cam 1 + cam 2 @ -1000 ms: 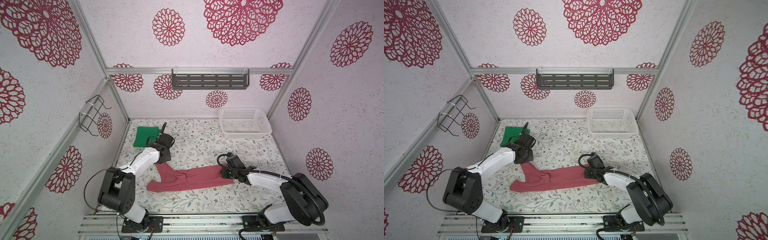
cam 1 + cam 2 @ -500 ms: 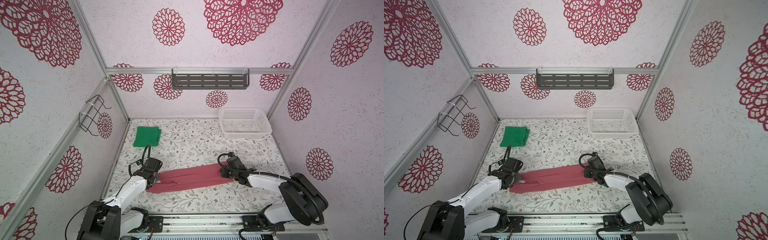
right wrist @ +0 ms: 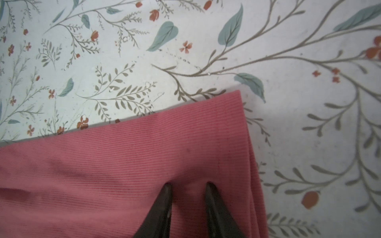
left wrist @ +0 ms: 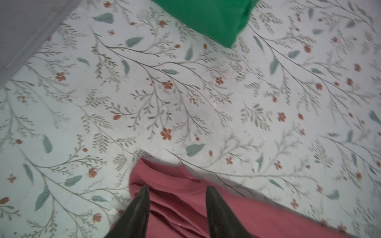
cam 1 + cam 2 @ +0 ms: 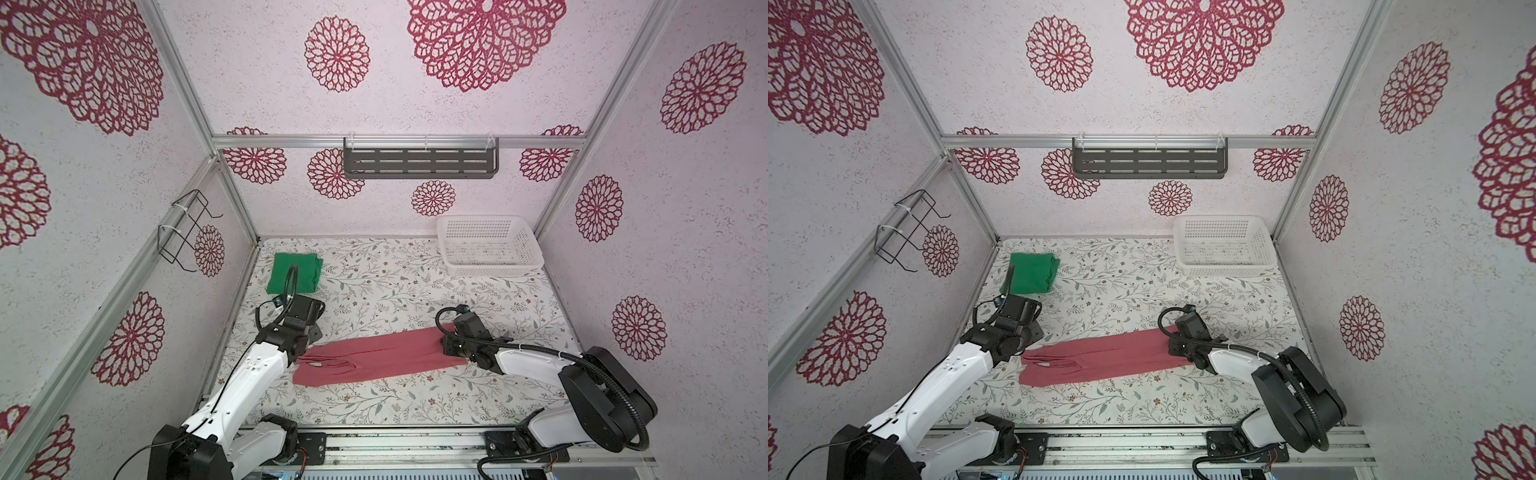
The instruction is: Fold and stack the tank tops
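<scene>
The dusty pinkish red tank top point(image 5: 374, 359) point(image 5: 1100, 359) lies as a long folded strip across the front middle of the flowered table. My left gripper point(image 5: 314, 332) point(image 4: 177, 188) hovers open over its rumpled strap end point(image 4: 185, 206), jaws apart and pinching nothing. My right gripper point(image 5: 451, 348) point(image 3: 188, 184) is at the hem end point(image 3: 123, 160). Its jaws are slightly apart, and both fingertips point(image 3: 167, 186) press down on the flat cloth. The bright green tank top point(image 5: 295, 272) point(image 5: 1032, 272) point(image 4: 206, 16) lies folded at the back left.
A white perforated basket point(image 5: 490, 266) point(image 5: 1229, 270) sits at the back right corner. A black wire rack point(image 5: 187, 232) hangs on the left wall and a dark slotted shelf point(image 5: 419, 160) on the back wall. Aluminium frame posts edge the table.
My left gripper carried the strap end from near the green top down toward the front, straightening the red cloth into a strip, then opened and let it go. The right gripper stayed put.
</scene>
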